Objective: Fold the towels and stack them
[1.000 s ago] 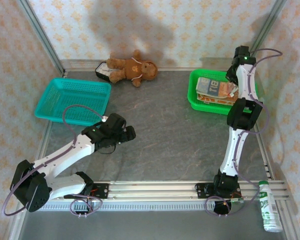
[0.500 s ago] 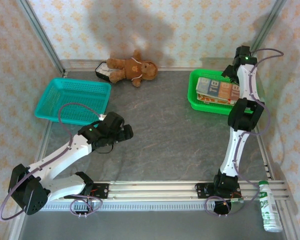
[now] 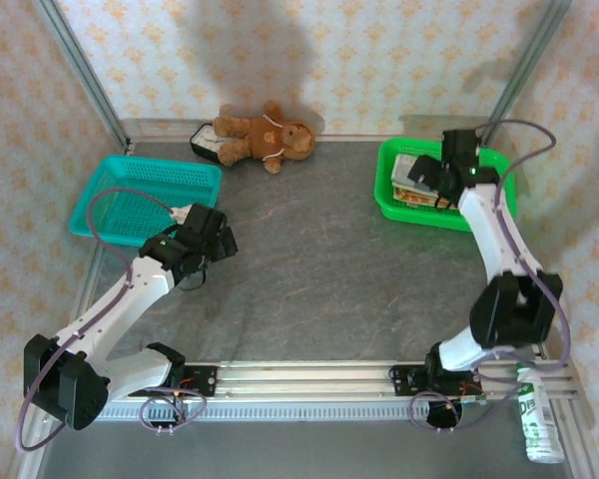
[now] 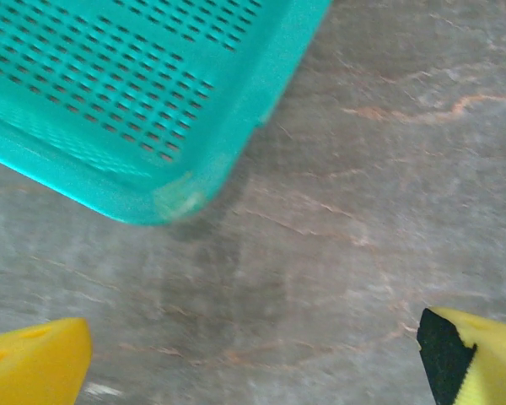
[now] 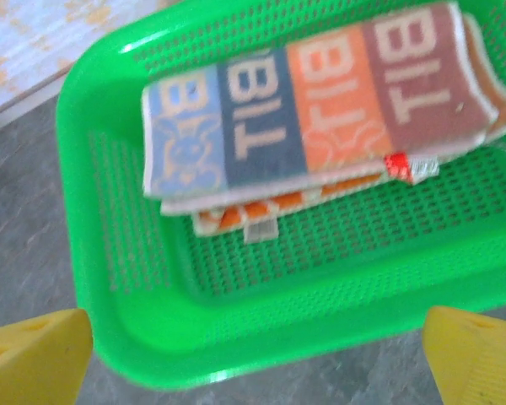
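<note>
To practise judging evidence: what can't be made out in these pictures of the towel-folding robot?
Right wrist view: lower towels lie under the lettered towel; patterns hidden.
Top view: right gripper covers part of the towel stack in the green basket.
Top view: dark object by the teddy bear, too small to name.
Left wrist view: teal basket cut off by top and left edges.

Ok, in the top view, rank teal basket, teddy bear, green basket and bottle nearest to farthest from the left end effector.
1. Teal basket, just left of the left end effector.
2. Teddy bear, at the back wall.
3. Green basket, back right.
4. Bottle, near right corner.
</note>
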You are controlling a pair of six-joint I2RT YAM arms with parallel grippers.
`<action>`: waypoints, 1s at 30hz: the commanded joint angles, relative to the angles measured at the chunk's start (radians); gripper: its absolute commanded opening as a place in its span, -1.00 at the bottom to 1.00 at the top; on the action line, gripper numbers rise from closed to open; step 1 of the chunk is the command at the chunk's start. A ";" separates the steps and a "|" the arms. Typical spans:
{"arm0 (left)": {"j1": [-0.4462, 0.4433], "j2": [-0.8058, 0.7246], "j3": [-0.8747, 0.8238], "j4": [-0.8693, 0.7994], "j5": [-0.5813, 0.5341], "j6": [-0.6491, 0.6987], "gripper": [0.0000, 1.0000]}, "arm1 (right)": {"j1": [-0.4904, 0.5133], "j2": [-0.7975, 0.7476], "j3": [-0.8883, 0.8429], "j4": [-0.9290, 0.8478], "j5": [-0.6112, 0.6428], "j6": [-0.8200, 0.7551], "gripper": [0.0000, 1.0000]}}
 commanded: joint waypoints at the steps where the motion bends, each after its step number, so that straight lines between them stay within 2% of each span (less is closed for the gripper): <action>1: 0.019 -0.030 -0.042 0.060 -0.242 0.118 1.00 | -0.003 -0.167 -0.249 0.233 0.016 0.010 0.99; 4: 0.040 -0.068 -0.106 0.141 -0.375 0.172 1.00 | 0.005 -0.284 -0.449 0.353 0.060 -0.029 0.99; 6: 0.055 -0.102 -0.172 0.244 -0.439 0.235 1.00 | 0.013 -0.367 -0.567 0.442 0.085 -0.117 0.99; 10: 0.102 -0.155 -0.350 0.540 -0.476 0.414 1.00 | 0.023 -0.446 -0.756 0.619 0.146 -0.224 0.99; 13: 0.138 -0.138 -0.497 0.836 -0.457 0.542 0.99 | 0.023 -0.423 -0.854 0.798 0.179 -0.205 0.99; 16: 0.155 -0.082 -0.553 1.021 -0.401 0.593 0.99 | 0.025 -0.329 -0.888 0.950 0.207 -0.223 0.99; 19: 0.195 0.017 -0.556 1.131 -0.361 0.553 1.00 | 0.026 -0.229 -0.938 1.163 0.217 -0.244 0.99; 21: 0.214 0.067 -0.520 1.136 -0.312 0.551 1.00 | 0.025 -0.173 -0.946 1.263 0.188 -0.265 0.99; 22: 0.225 0.098 -0.528 1.217 -0.289 0.565 1.00 | 0.026 -0.141 -0.938 1.281 0.178 -0.281 0.99; 30: 0.284 0.251 -0.531 1.478 -0.148 0.609 1.00 | 0.026 0.055 -0.988 1.565 0.109 -0.323 0.99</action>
